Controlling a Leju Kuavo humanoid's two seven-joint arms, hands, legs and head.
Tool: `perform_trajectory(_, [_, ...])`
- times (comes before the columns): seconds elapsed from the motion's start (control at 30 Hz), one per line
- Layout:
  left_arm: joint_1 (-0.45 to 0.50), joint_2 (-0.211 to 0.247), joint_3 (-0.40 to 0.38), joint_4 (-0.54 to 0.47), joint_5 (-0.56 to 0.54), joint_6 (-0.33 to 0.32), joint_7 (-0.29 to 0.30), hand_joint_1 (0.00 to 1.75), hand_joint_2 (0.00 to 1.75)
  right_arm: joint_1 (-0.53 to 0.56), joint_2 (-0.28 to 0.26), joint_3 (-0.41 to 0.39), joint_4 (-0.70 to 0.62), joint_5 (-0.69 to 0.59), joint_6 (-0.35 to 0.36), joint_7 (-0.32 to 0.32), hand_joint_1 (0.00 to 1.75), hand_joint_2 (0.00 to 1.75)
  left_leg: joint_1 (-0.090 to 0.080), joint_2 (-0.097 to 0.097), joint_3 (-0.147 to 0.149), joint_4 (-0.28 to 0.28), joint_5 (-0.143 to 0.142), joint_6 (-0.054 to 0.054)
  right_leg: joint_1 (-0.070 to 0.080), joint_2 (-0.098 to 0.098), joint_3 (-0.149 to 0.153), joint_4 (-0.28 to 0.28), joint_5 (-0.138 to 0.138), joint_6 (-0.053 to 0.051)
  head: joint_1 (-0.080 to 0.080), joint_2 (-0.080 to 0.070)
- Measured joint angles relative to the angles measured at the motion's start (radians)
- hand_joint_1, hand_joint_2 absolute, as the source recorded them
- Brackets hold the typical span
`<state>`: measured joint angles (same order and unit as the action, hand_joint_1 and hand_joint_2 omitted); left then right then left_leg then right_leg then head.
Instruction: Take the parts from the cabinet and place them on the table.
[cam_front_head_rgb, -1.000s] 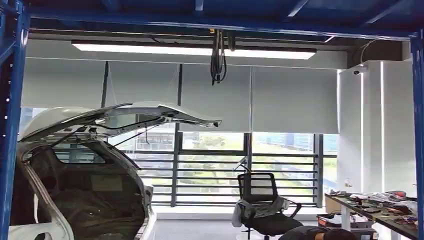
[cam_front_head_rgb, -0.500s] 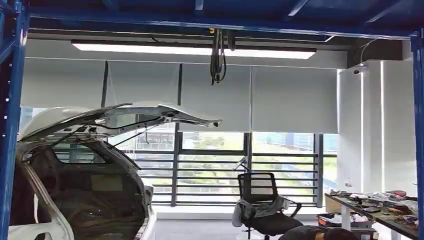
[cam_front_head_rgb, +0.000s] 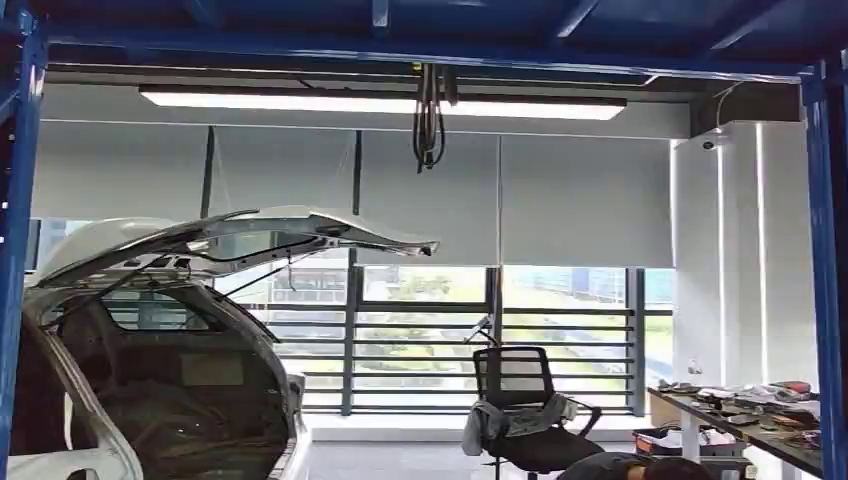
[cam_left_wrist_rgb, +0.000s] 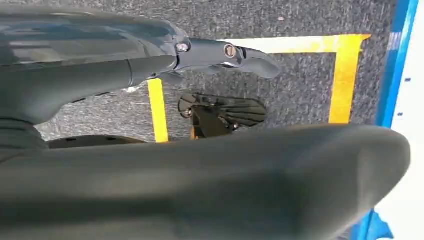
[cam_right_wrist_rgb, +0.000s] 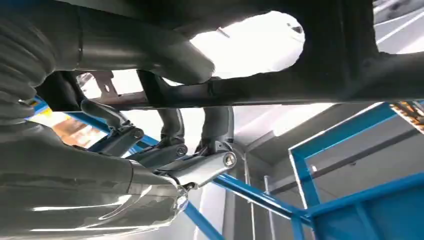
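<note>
In the right wrist view my right hand (cam_right_wrist_rgb: 165, 150) grips a dark sheet-metal part (cam_right_wrist_rgb: 350, 60) with a large round hole. The thumb lies over one face and the fingers (cam_right_wrist_rgb: 217, 125) hook around its lower bar. The part is lifted, with blue cabinet beams (cam_right_wrist_rgb: 320, 200) and ceiling behind it. My left hand (cam_left_wrist_rgb: 125, 75) hangs over grey carpet marked with yellow tape (cam_left_wrist_rgb: 157, 110), fingers stretched out and holding nothing. In the head view a blue cabinet frame (cam_front_head_rgb: 815, 250) borders the picture.
A white car (cam_front_head_rgb: 200, 380) with its tailgate raised stands at the left. A black office chair (cam_front_head_rgb: 520, 400) sits by the windows. A cluttered table (cam_front_head_rgb: 700, 408) runs along the right, and a person's head (cam_front_head_rgb: 640, 467) shows at the bottom edge.
The whole head view has shifted slightly to the left, so the camera has turned a little right. Nothing in the room has moved.
</note>
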<state>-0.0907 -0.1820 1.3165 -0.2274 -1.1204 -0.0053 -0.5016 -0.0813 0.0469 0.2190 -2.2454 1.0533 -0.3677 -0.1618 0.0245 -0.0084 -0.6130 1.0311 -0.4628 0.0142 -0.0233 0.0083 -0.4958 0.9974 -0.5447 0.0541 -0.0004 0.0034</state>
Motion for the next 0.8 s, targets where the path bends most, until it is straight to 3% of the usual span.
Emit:
perform_trajectory(0.03, [0.001,0.0,0.0,0.0,0.0,0.001,0.0,0.0,1.75,0.001,-0.001,0.0,0.001,-0.007,-0.001,-0.008,1.75,1.75,0.001,0.0,0.0,-0.004,0.003,-0.008,0.002,-0.001,-0.005,-0.001,-0.003,-0.007,0.0,0.0])
perform_trajectory(0.1, [0.002,0.0,0.0,0.0,-0.001,0.001,0.0,0.0,1.75,0.004,-0.001,-0.001,0.001,0.002,-0.008,-0.02,1.75,1.75,0.004,0.0,0.003,-0.015,0.013,-0.026,0.006,-0.001,-0.011,-0.003,0.002,-0.03,0.0,0.0])
perform_trajectory(0.13, [0.002,0.0,0.0,0.0,-0.002,0.001,0.0,0.0,1.75,0.005,-0.001,-0.001,0.001,0.006,-0.009,-0.025,1.75,1.75,0.008,0.002,0.0,-0.009,0.001,-0.031,-0.001,-0.005,-0.009,-0.013,0.012,-0.045,0.0,0.0])
perform_trajectory(0.17, [0.002,0.001,0.0,0.0,-0.002,0.001,0.0,0.0,1.75,0.005,-0.001,-0.002,0.001,0.002,-0.009,-0.03,1.75,1.75,0.005,0.003,-0.011,0.018,-0.027,-0.029,0.002,-0.006,-0.01,-0.014,0.016,-0.052,0.0,0.0])
perform_trajectory(0.23, [0.003,0.001,0.0,0.0,-0.003,0.001,0.0,0.0,1.75,0.01,-0.001,-0.003,0.002,-0.01,-0.012,-0.037,1.75,1.75,0.003,0.003,-0.069,0.171,-0.118,-0.026,0.009,-0.01,-0.016,-0.013,0.019,-0.061,0.0,0.0])
perform_trajectory(0.27, [0.004,0.002,0.0,0.0,-0.005,0.001,0.0,0.0,1.75,0.013,-0.001,-0.003,0.002,-0.013,-0.013,-0.039,1.75,1.75,0.001,0.003,-0.1,0.25,-0.148,-0.025,0.013,-0.011,-0.017,-0.013,0.019,-0.064,0.0,0.0])
perform_trajectory(0.3, [0.005,0.002,0.0,0.0,-0.005,0.001,0.0,0.0,1.75,0.015,-0.001,-0.004,0.002,-0.013,-0.013,-0.04,1.75,1.75,-0.001,0.003,-0.114,0.293,-0.157,-0.024,0.017,-0.012,-0.018,-0.012,0.019,-0.065,0.0,0.0])
perform_trajectory(0.33, [0.006,0.002,0.0,0.0,-0.006,0.001,0.0,0.0,1.75,0.016,-0.001,-0.005,0.002,-0.013,-0.013,-0.041,1.75,1.75,-0.003,0.003,-0.106,0.289,-0.141,-0.021,0.02,-0.012,-0.017,-0.012,0.019,-0.065,0.0,0.0])
perform_trajectory(0.37, [0.006,0.002,0.0,0.0,-0.008,0.001,0.0,0.0,1.75,0.016,-0.001,-0.005,0.002,-0.017,-0.011,-0.043,1.75,1.75,-0.005,0.003,-0.081,0.243,-0.109,-0.017,0.022,-0.011,-0.016,-0.011,0.019,-0.065,0.0,0.0])
perform_trajectory(0.43, [0.006,0.003,0.0,0.0,-0.01,0.0,-0.002,0.0,1.75,0.016,-0.001,-0.006,0.002,-0.024,-0.008,-0.051,1.75,1.75,-0.01,0.003,0.003,0.076,-0.025,-0.003,0.026,-0.009,-0.012,-0.006,0.017,-0.064,0.0,0.0])
perform_trajectory(0.47, [0.005,0.006,0.0,-0.001,-0.011,0.0,-0.002,0.0,1.75,0.016,-0.001,-0.006,0.002,-0.03,-0.008,-0.057,1.75,1.75,-0.016,0.003,0.034,0.024,-0.027,0.007,0.028,-0.009,-0.016,-0.002,0.013,-0.061,0.0,0.0])
perform_trajectory(0.6, [0.005,0.008,0.0,-0.001,-0.013,0.001,-0.005,0.0,1.75,0.015,-0.001,-0.006,0.001,-0.049,-0.003,-0.074,1.75,1.75,-0.021,0.004,0.033,0.008,-0.021,0.008,0.026,-0.008,-0.021,0.002,0.019,-0.046,0.0,0.0])
perform_trajectory(0.63, [0.003,0.008,0.0,-0.001,-0.013,0.001,-0.005,0.0,1.75,0.014,-0.001,-0.006,-0.001,-0.056,0.001,-0.079,1.75,1.75,-0.008,0.004,0.039,-0.02,-0.022,0.013,0.028,-0.008,-0.026,0.008,0.006,-0.039,0.0,0.0])
perform_trajectory(0.67, [0.001,0.009,0.0,-0.001,-0.014,0.001,-0.005,0.0,1.75,0.013,-0.003,-0.006,-0.003,-0.07,0.007,-0.082,1.75,1.75,-0.008,0.004,0.036,-0.019,-0.017,0.02,0.028,-0.007,-0.033,0.027,-0.02,-0.034,0.0,0.0])
perform_trajectory(0.73, [0.0,0.009,0.0,-0.001,-0.017,0.0,-0.006,0.0,1.75,0.01,-0.008,-0.006,-0.002,-0.107,0.021,-0.092,1.75,1.75,-0.008,0.006,0.026,-0.02,-0.011,0.025,0.02,-0.007,-0.08,0.157,-0.11,-0.023,0.0,0.0])
perform_trajectory(0.77, [0.001,0.009,0.0,-0.001,-0.018,-0.001,-0.006,0.0,1.75,0.01,-0.01,-0.006,-0.002,-0.118,0.025,-0.094,1.75,1.75,-0.009,0.008,0.022,-0.019,-0.007,0.026,0.017,-0.007,-0.106,0.232,-0.145,-0.02,0.0,0.0])
perform_trajectory(0.8, [0.001,0.009,0.0,-0.001,-0.018,-0.001,-0.006,0.0,1.75,0.01,-0.011,-0.006,-0.002,-0.122,0.027,-0.097,1.75,1.75,-0.009,0.009,0.017,-0.019,-0.004,0.025,0.015,-0.008,-0.124,0.286,-0.162,-0.016,0.0,0.0])
